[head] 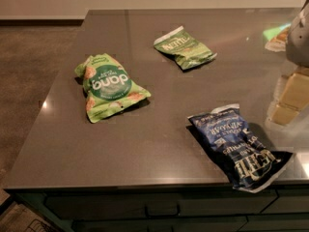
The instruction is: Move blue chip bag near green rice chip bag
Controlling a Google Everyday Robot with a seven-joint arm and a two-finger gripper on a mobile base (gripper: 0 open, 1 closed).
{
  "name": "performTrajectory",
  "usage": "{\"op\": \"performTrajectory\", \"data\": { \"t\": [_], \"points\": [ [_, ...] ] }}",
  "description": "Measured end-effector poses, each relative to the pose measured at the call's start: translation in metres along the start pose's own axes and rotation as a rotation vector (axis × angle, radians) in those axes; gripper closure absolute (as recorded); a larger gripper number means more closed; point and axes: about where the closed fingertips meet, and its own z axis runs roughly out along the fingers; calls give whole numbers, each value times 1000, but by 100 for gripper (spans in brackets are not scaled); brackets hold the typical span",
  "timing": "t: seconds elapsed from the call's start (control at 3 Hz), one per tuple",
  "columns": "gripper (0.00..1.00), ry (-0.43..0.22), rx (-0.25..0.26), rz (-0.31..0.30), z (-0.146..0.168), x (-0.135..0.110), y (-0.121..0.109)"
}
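The blue chip bag (235,145) lies crinkled at the front right of the dark counter, its lower end hanging over the front edge. The green rice chip bag (107,86), puffy with a round dark-green logo, lies at the left middle of the counter, well apart from the blue bag. My gripper (289,99) shows at the right edge as a grey body with pale tan parts below it. It is above and to the right of the blue bag, not touching it, and is partly cut off by the frame.
A smaller, flatter olive-green bag (184,47) lies at the back middle. The counter (159,129) has a front edge with drawers below and a left edge dropping to brown floor (29,71). A bright reflection sits at the far right back.
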Motion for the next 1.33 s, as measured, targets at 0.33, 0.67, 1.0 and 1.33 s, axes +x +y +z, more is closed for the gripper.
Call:
{"op": "performTrajectory", "data": {
  "t": [0.33,0.67,1.0,1.33],
  "points": [
    [0,0,0,0,0,0,0],
    [0,41,-23,35,12,2,10],
    [0,75,-71,114,36,5,29],
    [0,119,-116,201,65,12,50]
  ]
}}
